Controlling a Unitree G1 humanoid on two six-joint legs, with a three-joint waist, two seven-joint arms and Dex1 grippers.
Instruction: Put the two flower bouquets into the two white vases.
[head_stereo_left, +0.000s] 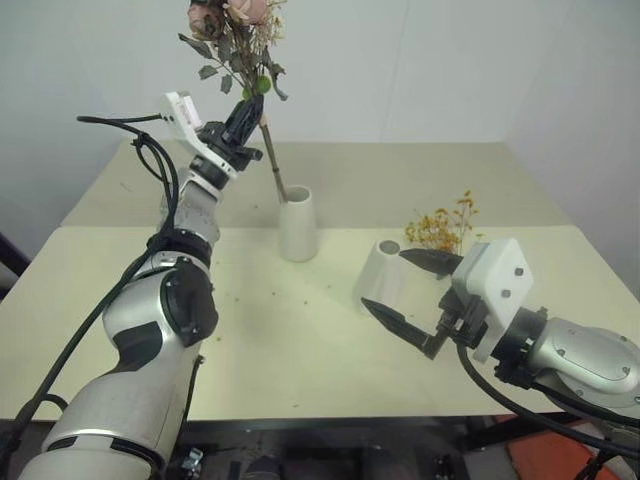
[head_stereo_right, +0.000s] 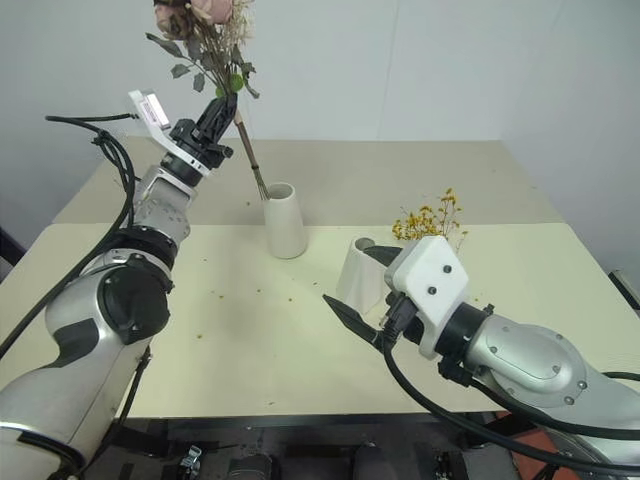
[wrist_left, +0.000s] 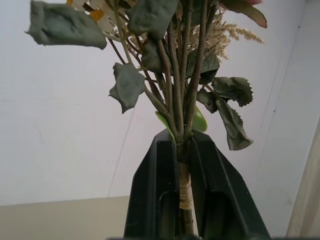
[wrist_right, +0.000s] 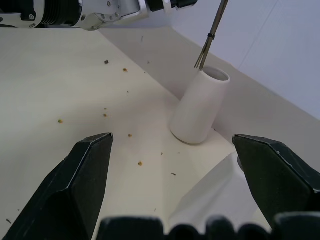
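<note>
My left gripper (head_stereo_left: 243, 118) clamps the rose bouquet (head_stereo_left: 232, 30) — stem tips just over the far vase (head_stereo_left: 297, 226) below, ready for lowering; right gripper (head_stereo_left: 410, 290) spread, empty.

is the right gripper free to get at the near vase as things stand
Probably yes. The right gripper is open, its fingers either side of the near vase, with nothing between. The yellow bouquet lies behind it.
</note>
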